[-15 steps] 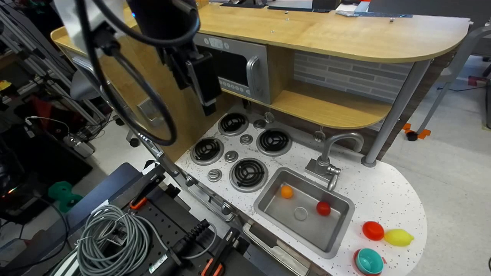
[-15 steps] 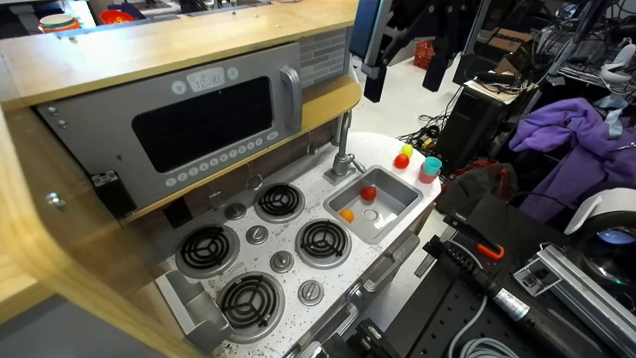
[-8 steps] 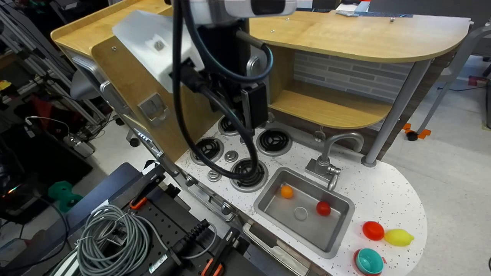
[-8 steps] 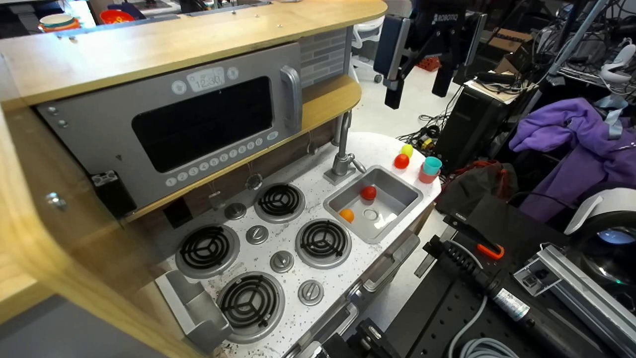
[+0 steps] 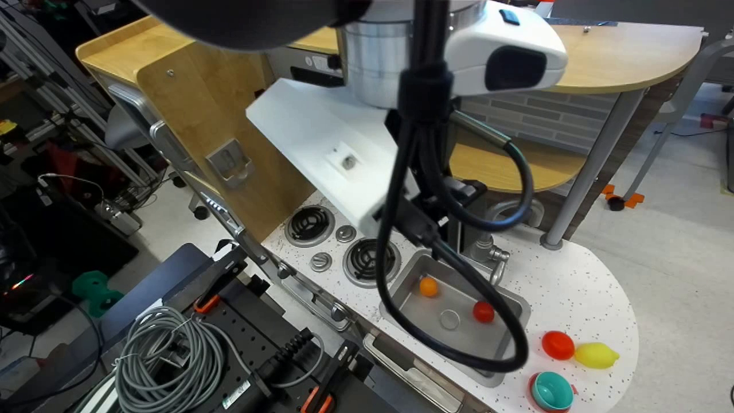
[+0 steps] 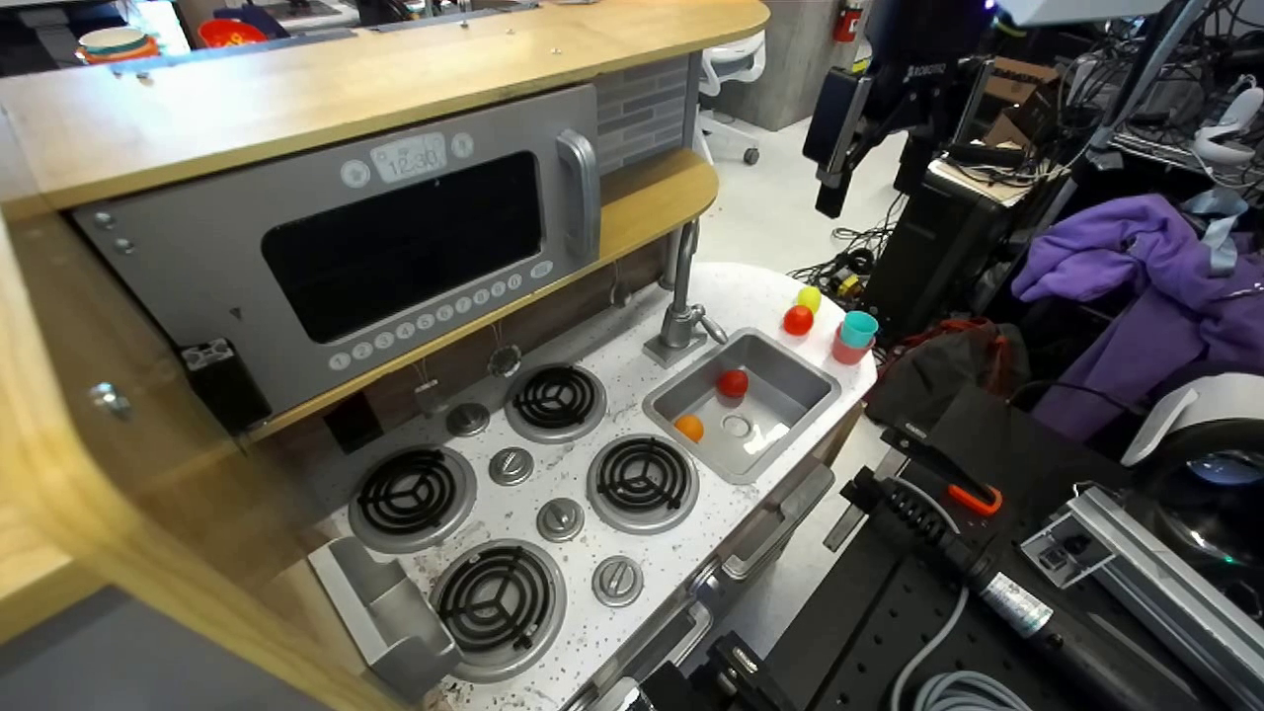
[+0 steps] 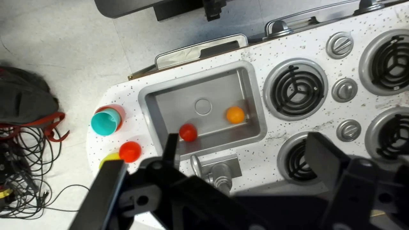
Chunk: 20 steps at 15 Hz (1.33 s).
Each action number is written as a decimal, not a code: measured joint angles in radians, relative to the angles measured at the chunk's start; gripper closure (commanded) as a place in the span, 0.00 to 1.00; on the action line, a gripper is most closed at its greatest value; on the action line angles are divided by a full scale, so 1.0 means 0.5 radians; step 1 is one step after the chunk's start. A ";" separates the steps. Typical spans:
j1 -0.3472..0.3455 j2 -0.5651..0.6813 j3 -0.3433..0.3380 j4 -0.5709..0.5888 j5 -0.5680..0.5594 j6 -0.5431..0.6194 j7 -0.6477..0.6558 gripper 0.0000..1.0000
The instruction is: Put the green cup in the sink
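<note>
The green cup (image 5: 552, 390) is teal and sits upright in or on a red cup at the counter's rounded end. It also shows in an exterior view (image 6: 859, 327) and at the left of the wrist view (image 7: 104, 122). The grey sink (image 5: 452, 298) is beside it and also shows in an exterior view (image 6: 768, 420) and in the wrist view (image 7: 204, 84). It holds an orange ball (image 7: 235, 115) and a red ball (image 7: 188, 132). My gripper (image 7: 243, 140) is open and empty, high above the counter around the faucet, apart from the cup. In an exterior view its fingers (image 6: 871, 195) hang in the air.
A red toy piece (image 5: 558, 345) and a yellow lemon (image 5: 596, 355) lie near the cup. The faucet (image 6: 681, 296) rises behind the sink. Black burners (image 6: 643, 482) lie beside the sink. A wooden shelf (image 6: 662, 202) and a microwave (image 6: 395, 237) overhang the counter's back.
My arm and gripper have moved right in both exterior views, from over the burner side to the sink side. The gripper stays open. The cup and other toys have not moved.
</note>
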 measured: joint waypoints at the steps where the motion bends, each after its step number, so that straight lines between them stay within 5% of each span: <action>1: -0.016 0.034 -0.013 0.012 0.000 0.040 -0.044 0.00; 13: -0.093 0.706 -0.031 0.498 -0.067 0.135 -0.432 0.00; 20: -0.183 0.894 -0.070 0.511 -0.292 0.353 -0.522 0.00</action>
